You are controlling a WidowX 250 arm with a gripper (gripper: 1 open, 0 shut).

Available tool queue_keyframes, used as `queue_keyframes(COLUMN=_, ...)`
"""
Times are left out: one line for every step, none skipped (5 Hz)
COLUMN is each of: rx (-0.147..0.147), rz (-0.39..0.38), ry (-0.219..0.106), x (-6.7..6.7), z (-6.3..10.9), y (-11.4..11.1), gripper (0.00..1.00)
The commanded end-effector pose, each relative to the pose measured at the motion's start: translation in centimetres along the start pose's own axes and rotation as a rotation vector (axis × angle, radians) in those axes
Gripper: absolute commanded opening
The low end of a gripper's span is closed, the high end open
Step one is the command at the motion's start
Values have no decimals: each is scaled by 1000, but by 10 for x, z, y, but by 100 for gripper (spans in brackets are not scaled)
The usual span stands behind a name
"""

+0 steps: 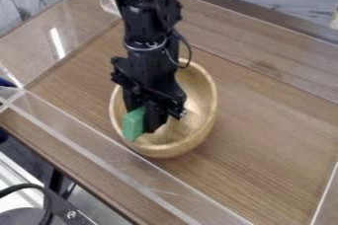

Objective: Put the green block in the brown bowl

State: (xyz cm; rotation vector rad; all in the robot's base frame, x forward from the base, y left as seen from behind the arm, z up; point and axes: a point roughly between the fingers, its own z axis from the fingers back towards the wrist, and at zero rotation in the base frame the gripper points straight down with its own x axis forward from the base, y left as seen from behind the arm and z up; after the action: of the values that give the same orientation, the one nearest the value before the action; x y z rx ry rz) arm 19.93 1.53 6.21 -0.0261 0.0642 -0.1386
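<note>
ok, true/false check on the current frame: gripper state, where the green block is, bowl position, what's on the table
1. The gripper is shut on the green block. True.
2. The green block lies flat on the table outside the bowl. False: it hangs in the gripper at the brown bowl, over its near-left rim.
3. The brown bowl is tipped on the wooden table. True.
4. The gripper points sideways, level with the table. False: it points straight down into the bowl.
5. A second block sits inside the bowl. False: only the pale inside of the bowl shows around the gripper.
</note>
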Motion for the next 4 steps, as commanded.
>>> queue_keyframes(rx=3, rz=2, ry=-22, x=6, z=4, y=0, gripper=0)
queue_keyframes(rx=1, rz=3, ry=-19, x=7, z=4, y=0, gripper=0)
queue_keyframes(rx=-1, rz=4, ry=-16, x=8, z=3, y=0, gripper=0)
queue_keyframes(rx=-4, rz=5, ry=-13, x=9, z=3, y=-1, gripper=0)
